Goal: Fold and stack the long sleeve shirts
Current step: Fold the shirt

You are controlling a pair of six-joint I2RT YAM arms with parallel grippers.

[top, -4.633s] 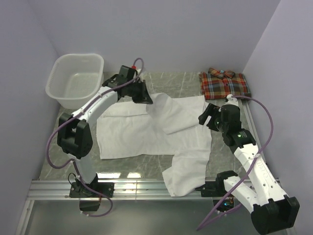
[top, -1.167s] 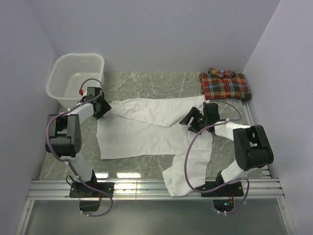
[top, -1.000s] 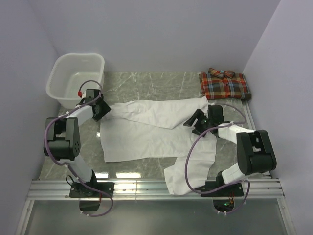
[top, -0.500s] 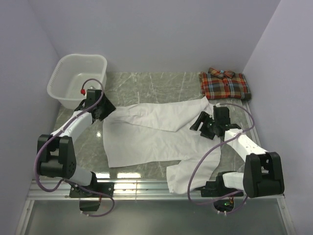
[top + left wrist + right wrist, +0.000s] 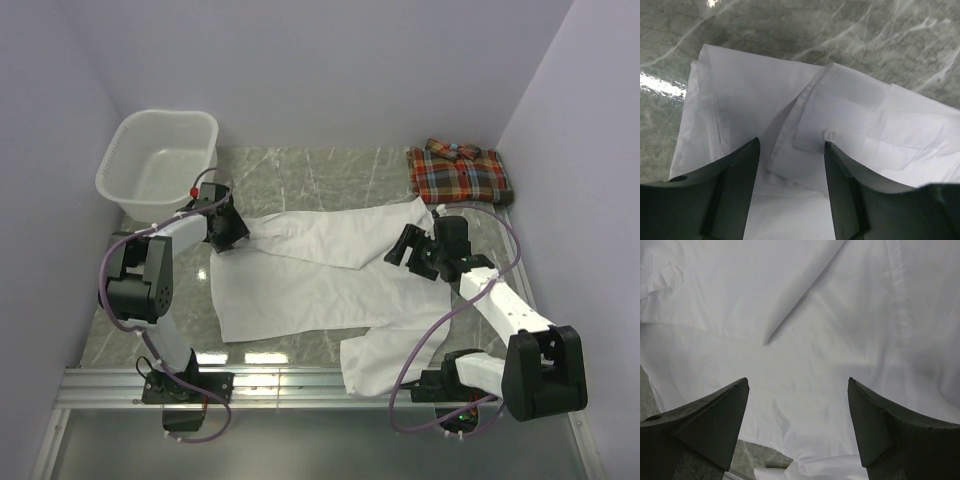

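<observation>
Top external: white shirt [image 5: 310, 275] sprawls across the table [image 5: 330, 170], plaid shirt [image 5: 458, 172] folded at the far right corner. Left wrist: left gripper [image 5: 791, 142] partly open over a buttoned cuff [image 5: 825, 135]. Right wrist: right gripper [image 5: 798, 380] spread above limp, light cloth, probably best pinched at hems.

We see our left gripper [image 5: 791, 145] partly open over the white shirt [image 5: 740, 100] | its buttoned cuff [image 5: 840, 130] lies between the fingers [image 5: 735, 190] | grey marble table [image 5: 840, 30] beyond
</observation>
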